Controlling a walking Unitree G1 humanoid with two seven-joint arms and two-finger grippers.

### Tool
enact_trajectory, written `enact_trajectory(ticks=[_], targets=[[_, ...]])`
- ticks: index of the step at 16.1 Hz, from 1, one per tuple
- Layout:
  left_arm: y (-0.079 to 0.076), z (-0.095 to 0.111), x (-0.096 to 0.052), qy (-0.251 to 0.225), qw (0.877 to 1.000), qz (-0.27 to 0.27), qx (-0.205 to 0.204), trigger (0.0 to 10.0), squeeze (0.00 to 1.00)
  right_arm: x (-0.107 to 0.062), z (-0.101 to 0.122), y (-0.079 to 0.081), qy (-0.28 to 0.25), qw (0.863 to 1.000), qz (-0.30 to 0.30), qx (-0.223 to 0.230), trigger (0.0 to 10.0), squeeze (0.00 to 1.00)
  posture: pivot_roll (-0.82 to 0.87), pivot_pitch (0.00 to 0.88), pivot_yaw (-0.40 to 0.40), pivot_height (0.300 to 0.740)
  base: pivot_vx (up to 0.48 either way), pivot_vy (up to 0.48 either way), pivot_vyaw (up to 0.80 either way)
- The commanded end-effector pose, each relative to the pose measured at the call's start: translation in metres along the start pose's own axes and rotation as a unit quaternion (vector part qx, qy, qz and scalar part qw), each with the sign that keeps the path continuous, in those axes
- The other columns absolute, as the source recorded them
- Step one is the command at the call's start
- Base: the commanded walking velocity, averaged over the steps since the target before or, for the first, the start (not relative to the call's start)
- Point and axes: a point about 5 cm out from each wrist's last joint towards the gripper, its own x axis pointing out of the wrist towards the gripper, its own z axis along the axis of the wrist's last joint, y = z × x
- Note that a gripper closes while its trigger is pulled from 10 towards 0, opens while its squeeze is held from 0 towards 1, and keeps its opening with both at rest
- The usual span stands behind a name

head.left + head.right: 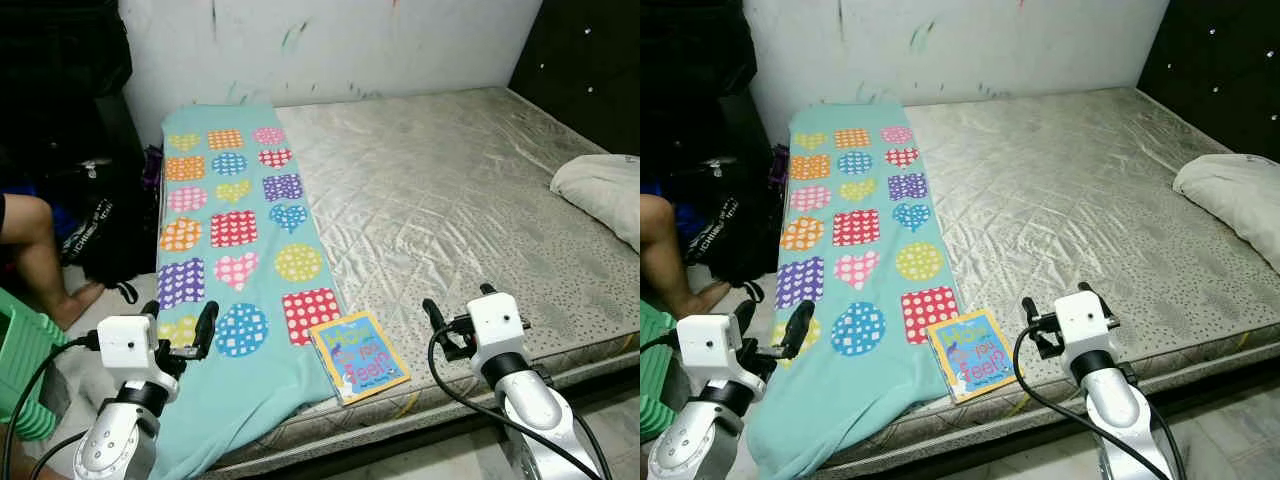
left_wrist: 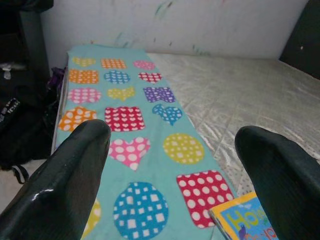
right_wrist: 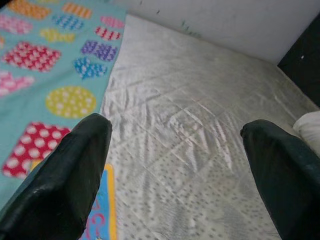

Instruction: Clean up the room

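Observation:
A small children's book (image 1: 360, 355) with a yellow border and blue cover lies flat near the front edge of the bare mattress (image 1: 450, 190). It sits just right of a teal blanket (image 1: 235, 240) printed with dotted hearts, squares and circles, which runs along the mattress's left side and drapes over the front edge. My left gripper (image 1: 180, 325) hovers open over the blanket's front left part, left of the book. On the other side of the book my right gripper (image 1: 458, 305) is open above the mattress. Nothing sits between the fingers (image 2: 65, 185) of the left one or the fingers (image 3: 60, 180) of the right one.
A white pillow (image 1: 605, 190) lies at the mattress's right edge. Left of the bed sit a black bag (image 1: 100, 230), a person's bare leg (image 1: 35, 250) and a green basket (image 1: 20, 360). A white wall backs the bed, and a dark headboard stands at the right.

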Motion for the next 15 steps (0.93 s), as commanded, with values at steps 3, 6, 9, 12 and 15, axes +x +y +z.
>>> enact_trajectory(ticks=[3, 6, 9, 12, 15], targets=[[0.002, -0.010, 0.005, 0.039, 0.999, 0.019, 0.014, 10.0, 0.00, -0.002, -0.012, -0.005, 0.039, 0.999, -0.016, -0.009, 10.0, 0.00, -0.12, 0.000, -0.001, 0.740, 0.000, 0.000, 0.00], [0.000, -0.018, 0.002, 0.061, 0.998, 0.021, 0.000, 10.0, 0.00, 0.006, -0.009, 0.000, 0.037, 0.999, -0.016, 0.015, 10.0, 0.00, -0.11, 0.000, -0.007, 0.740, 0.000, 0.000, 0.00], [0.005, -0.023, 0.000, 0.077, 0.996, 0.038, -0.012, 10.0, 0.00, 0.010, -0.006, 0.005, 0.040, 0.999, -0.009, 0.019, 10.0, 0.00, -0.11, 0.000, -0.015, 0.740, 0.000, 0.000, 0.00], [0.002, -0.022, 0.005, 0.075, 0.997, 0.025, -0.022, 10.0, 0.00, 0.012, -0.006, 0.003, 0.042, 0.999, -0.017, 0.021, 10.0, 0.00, -0.10, 0.000, -0.016, 0.740, 0.000, 0.000, 0.00], [-0.003, -0.023, 0.006, 0.088, 0.995, 0.018, -0.033, 10.0, 0.00, 0.016, -0.013, 0.001, 0.060, 0.997, -0.041, 0.022, 10.0, 0.00, -0.12, 0.000, 0.000, 0.740, 0.000, 0.000, 0.00]])
